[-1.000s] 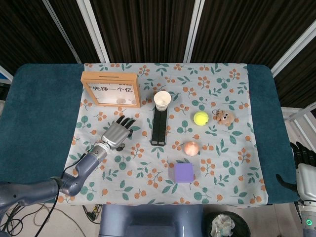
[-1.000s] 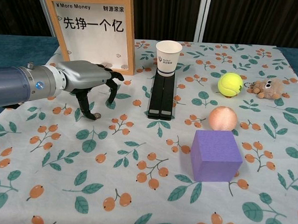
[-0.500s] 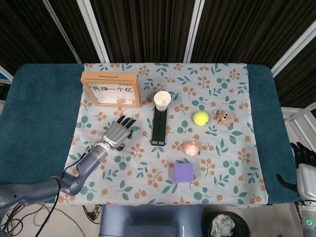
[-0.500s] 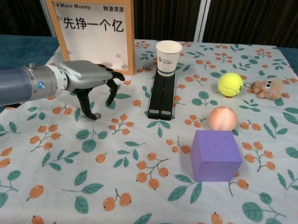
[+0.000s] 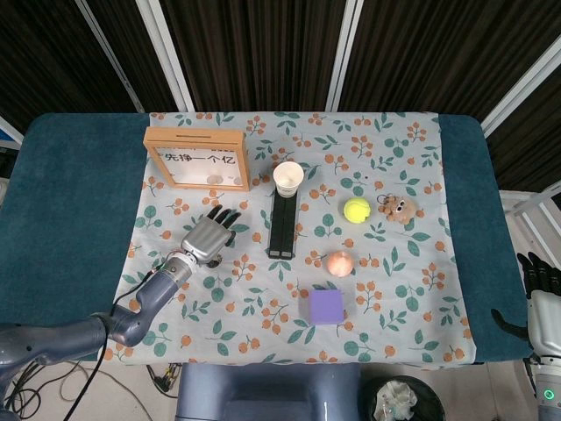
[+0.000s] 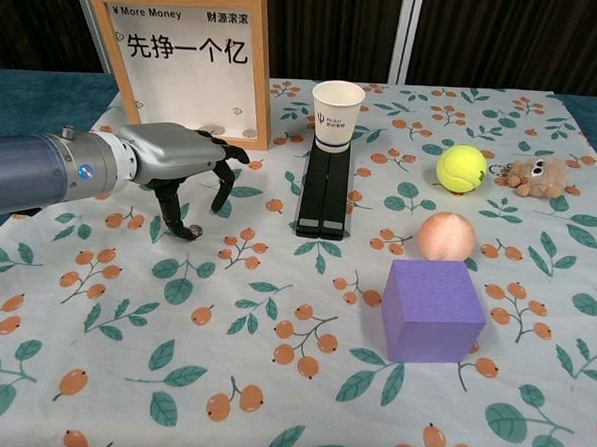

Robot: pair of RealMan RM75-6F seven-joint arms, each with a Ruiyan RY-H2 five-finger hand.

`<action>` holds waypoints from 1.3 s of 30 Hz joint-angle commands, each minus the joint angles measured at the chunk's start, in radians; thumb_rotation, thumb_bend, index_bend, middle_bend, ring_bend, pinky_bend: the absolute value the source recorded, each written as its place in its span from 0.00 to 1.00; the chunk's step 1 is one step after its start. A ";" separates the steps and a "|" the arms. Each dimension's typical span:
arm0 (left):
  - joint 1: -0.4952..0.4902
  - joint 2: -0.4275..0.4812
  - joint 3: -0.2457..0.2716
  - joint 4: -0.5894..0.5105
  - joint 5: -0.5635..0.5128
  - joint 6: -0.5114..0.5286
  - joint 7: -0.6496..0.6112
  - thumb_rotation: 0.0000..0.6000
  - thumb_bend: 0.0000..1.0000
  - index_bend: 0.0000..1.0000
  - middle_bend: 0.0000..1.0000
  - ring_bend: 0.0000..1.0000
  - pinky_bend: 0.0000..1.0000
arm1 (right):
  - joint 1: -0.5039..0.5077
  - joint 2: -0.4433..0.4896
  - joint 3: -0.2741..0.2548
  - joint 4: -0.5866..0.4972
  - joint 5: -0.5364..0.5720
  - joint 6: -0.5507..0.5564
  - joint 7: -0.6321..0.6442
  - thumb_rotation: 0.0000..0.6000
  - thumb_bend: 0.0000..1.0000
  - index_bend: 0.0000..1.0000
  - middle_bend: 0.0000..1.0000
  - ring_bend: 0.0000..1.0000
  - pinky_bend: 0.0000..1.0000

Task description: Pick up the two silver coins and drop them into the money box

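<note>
The money box [image 5: 196, 132] [image 6: 265, 72], a wooden frame with a clear printed front, stands upright at the back left of the flowered cloth. Coin-like discs [image 6: 249, 133] lie at its bottom behind the pane. My left hand [image 5: 210, 235] [image 6: 177, 157] hovers palm-down in front of the box with its fingers spread and pointing at the cloth. One fingertip [image 6: 179, 231] touches the cloth right beside a small silver coin [image 6: 196, 230]. I see no other loose coin. My right hand [image 5: 539, 294] hangs off the table's right edge, holding nothing.
A paper cup [image 6: 338, 107] stands on the far end of a black strip [image 6: 325, 190] at the centre. To the right are a tennis ball [image 6: 462, 167], a plush toy [image 6: 536, 176], a peach-coloured ball [image 6: 446, 236] and a purple cube [image 6: 432, 309].
</note>
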 commanded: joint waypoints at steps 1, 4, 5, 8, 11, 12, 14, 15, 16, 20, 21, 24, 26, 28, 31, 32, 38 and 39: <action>0.001 -0.002 0.000 0.002 -0.001 -0.002 0.001 1.00 0.13 0.49 0.01 0.00 0.00 | 0.000 0.000 0.000 0.000 0.001 0.000 -0.001 1.00 0.26 0.00 0.00 0.00 0.00; 0.002 -0.003 0.000 0.003 -0.001 -0.004 0.003 1.00 0.13 0.49 0.01 0.00 0.00 | 0.000 0.000 0.000 -0.001 0.001 -0.001 -0.003 1.00 0.26 0.00 0.00 0.00 0.00; 0.002 -0.002 0.000 0.003 -0.001 -0.004 0.004 1.00 0.13 0.49 0.01 0.00 0.00 | 0.001 0.000 0.000 -0.001 0.002 -0.001 -0.003 1.00 0.26 0.00 0.00 0.00 0.00; 0.001 -0.001 0.001 0.002 -0.003 -0.006 0.012 1.00 0.13 0.49 0.01 0.00 0.00 | 0.001 0.000 -0.001 -0.002 0.002 -0.002 -0.004 1.00 0.26 0.00 0.00 0.00 0.00; 0.000 0.001 0.000 0.000 -0.004 -0.005 0.021 1.00 0.13 0.49 0.01 0.00 0.00 | 0.001 0.001 -0.002 -0.002 0.003 -0.003 -0.005 1.00 0.26 0.00 0.00 0.00 0.00; 0.000 0.002 0.000 -0.001 -0.005 -0.004 0.023 1.00 0.13 0.49 0.01 0.00 0.00 | 0.001 0.001 -0.002 -0.003 0.003 -0.004 -0.005 1.00 0.26 0.00 0.00 0.00 0.00; -0.002 0.003 0.000 -0.004 -0.006 -0.004 0.029 1.00 0.13 0.49 0.01 0.00 0.00 | 0.001 0.001 -0.001 -0.003 0.003 -0.004 -0.005 1.00 0.26 0.00 0.00 0.00 0.00; -0.003 0.004 0.001 -0.005 -0.007 -0.005 0.035 1.00 0.13 0.48 0.01 0.00 0.00 | 0.002 0.001 -0.001 -0.003 0.004 -0.004 -0.005 1.00 0.26 0.00 0.00 0.00 0.00; -0.004 0.005 0.001 -0.006 -0.009 -0.006 0.039 1.00 0.13 0.48 0.01 0.00 0.00 | 0.002 0.001 -0.001 -0.003 0.004 -0.004 -0.005 1.00 0.26 0.00 0.00 0.00 0.00; -0.010 0.004 0.002 -0.006 -0.020 -0.011 0.060 1.00 0.13 0.48 0.01 0.00 0.00 | 0.001 0.001 -0.001 -0.003 0.005 -0.005 -0.004 1.00 0.26 0.00 0.00 0.00 0.00; -0.011 0.004 0.002 -0.006 -0.022 -0.012 0.063 1.00 0.13 0.48 0.01 0.00 0.00 | 0.001 0.001 -0.001 -0.003 0.005 -0.005 -0.004 1.00 0.26 0.00 0.00 0.00 0.00; -0.013 0.004 0.002 -0.007 -0.026 -0.012 0.072 1.00 0.13 0.48 0.01 0.00 0.00 | 0.002 0.001 -0.001 -0.004 0.005 -0.005 -0.004 1.00 0.26 0.00 0.00 0.00 0.00; -0.014 0.003 0.002 -0.005 -0.028 -0.013 0.074 1.00 0.13 0.48 0.01 0.00 0.00 | 0.002 0.001 -0.002 -0.003 0.004 -0.006 -0.003 1.00 0.26 0.00 0.00 0.00 0.00; -0.015 0.001 0.002 -0.003 -0.030 -0.014 0.074 1.00 0.13 0.49 0.01 0.00 0.00 | 0.002 0.001 -0.002 -0.003 0.002 -0.006 -0.002 1.00 0.26 0.00 0.00 0.00 0.00; -0.015 -0.001 0.004 -0.001 -0.029 -0.016 0.075 1.00 0.13 0.49 0.01 0.00 0.00 | 0.002 0.001 -0.003 -0.003 0.001 -0.005 -0.003 1.00 0.26 0.00 0.00 0.00 0.00; -0.015 -0.001 0.004 0.000 -0.029 -0.017 0.075 1.00 0.13 0.49 0.01 0.00 0.00 | 0.002 0.001 -0.003 -0.004 0.001 -0.005 -0.003 1.00 0.26 0.00 0.00 0.00 0.00; -0.016 -0.006 0.006 0.009 -0.028 -0.020 0.074 1.00 0.13 0.49 0.01 0.00 0.00 | 0.002 0.000 -0.003 -0.002 -0.001 -0.003 -0.002 1.00 0.26 0.00 0.00 0.00 0.00; -0.016 -0.007 0.005 0.010 -0.027 -0.019 0.073 1.00 0.13 0.49 0.01 0.00 0.00 | 0.002 0.000 -0.004 -0.002 -0.001 -0.004 -0.002 1.00 0.26 0.00 0.00 0.00 0.00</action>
